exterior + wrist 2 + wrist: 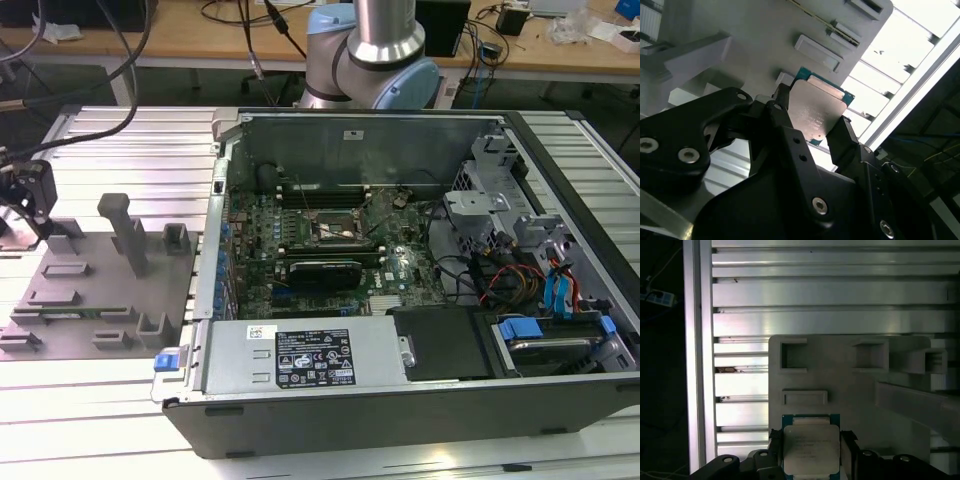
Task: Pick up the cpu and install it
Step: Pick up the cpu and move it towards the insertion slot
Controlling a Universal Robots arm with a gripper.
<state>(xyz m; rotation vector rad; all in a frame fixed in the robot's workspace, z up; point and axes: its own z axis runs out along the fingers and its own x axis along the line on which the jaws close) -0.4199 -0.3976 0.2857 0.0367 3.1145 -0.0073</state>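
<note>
Across the exterior view, a slotted metal table (110, 420). At that view's right, lying open on the table, a computer case (420, 410), with a green motherboard (300, 275) inside and a socket (340, 232) near the board's middle. Behind the case, a silver-and-blue joint of the arm (375, 45). At that view's left, flat on the table, a grey fixture (90, 300) with raised blocks and shallow pockets. Over the fixture's far-left edge, the black claw (25, 215), well apart from the case and the socket. In both wrist views, closed on the cpu (815, 112) (811, 447), with one finger (782, 107) against each of two opposite sides. Holds the chip flat, silvery lid toward the cameras, a thin green rim showing along the free edges. Sits over the fixture's plate, just beside a small rectangular pocket (805, 397). Lifted clear of the plate.
</note>
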